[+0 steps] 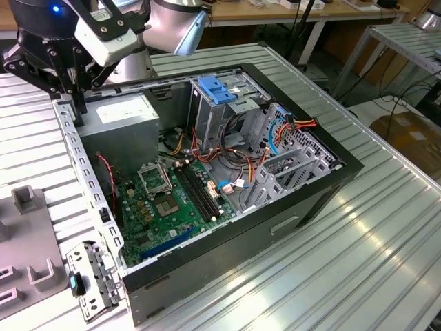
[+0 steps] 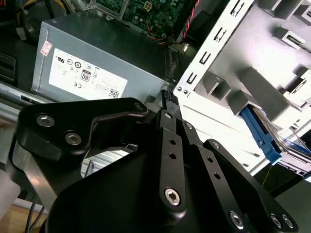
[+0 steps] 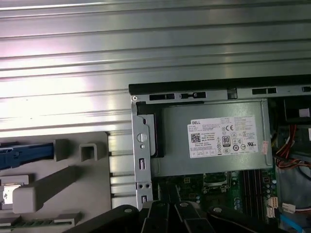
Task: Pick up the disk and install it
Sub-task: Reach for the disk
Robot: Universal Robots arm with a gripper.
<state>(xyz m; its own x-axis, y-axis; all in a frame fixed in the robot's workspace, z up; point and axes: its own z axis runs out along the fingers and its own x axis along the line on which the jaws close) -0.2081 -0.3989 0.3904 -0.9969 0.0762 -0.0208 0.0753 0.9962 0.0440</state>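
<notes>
Robot hand (image 2: 167, 99), seemingly pinched shut and empty, hovers over the open computer case (image 1: 344, 167) near its power supply (image 2: 97, 53). The disk (image 2: 265, 136) lies in a grey holder (image 3: 73, 170) beside the case, ready for pickup.

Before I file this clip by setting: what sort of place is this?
Probably a robotics lab or workshop: a robot arm stands by an open computer case on a ribbed metal table, with workbenches behind.
</notes>
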